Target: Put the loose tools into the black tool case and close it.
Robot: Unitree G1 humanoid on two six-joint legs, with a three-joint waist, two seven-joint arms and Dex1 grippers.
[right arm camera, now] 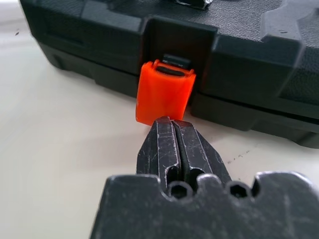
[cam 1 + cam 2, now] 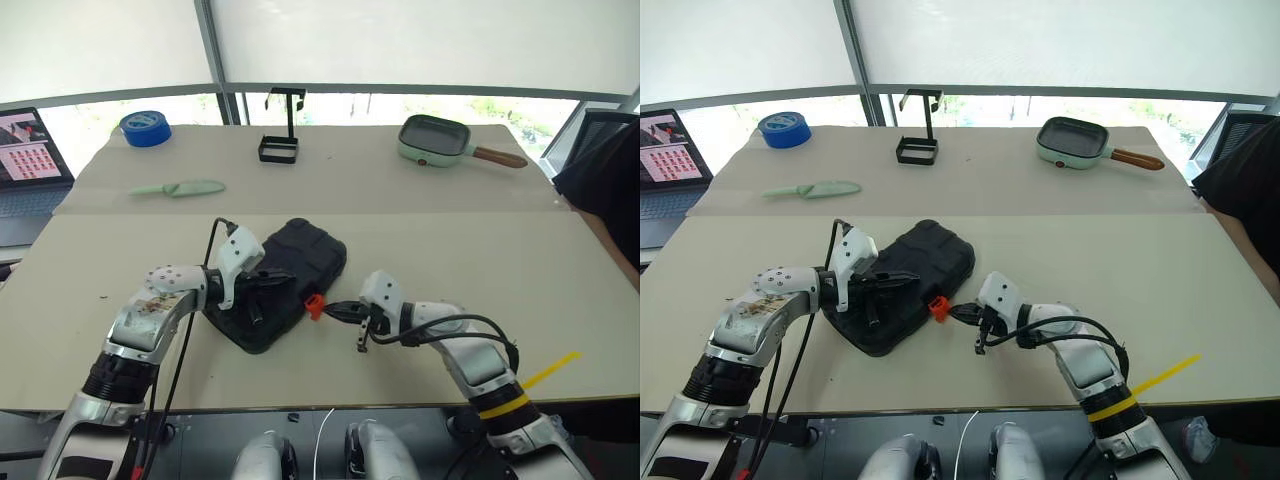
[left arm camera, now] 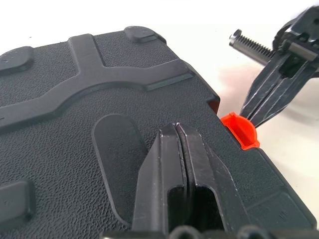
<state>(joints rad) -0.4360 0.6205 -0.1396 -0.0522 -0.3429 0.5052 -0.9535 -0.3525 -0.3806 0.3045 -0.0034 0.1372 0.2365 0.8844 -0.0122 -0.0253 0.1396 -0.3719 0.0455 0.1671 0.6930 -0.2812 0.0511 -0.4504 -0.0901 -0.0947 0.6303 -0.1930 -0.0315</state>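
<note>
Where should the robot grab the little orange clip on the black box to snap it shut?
Probably not grab: push the orange clip on its flat outer face, low down, coming from the table side where the shut right gripper sits. It hangs open off the black box front edge, hinged at the top.

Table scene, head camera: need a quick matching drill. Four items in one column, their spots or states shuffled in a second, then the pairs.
Items:
1. black tool case
2. blue tape roll
3. pale green knife
4. left tool

Places or states:
A. far left corner of the table, by the laptop
B. shut, resting on top of the case lid
C. lid down, orange latch sticking out unfastened
D. lying flat on the table beyond the case, left side

Pairs: 1-C, 2-A, 3-D, 4-B
</note>
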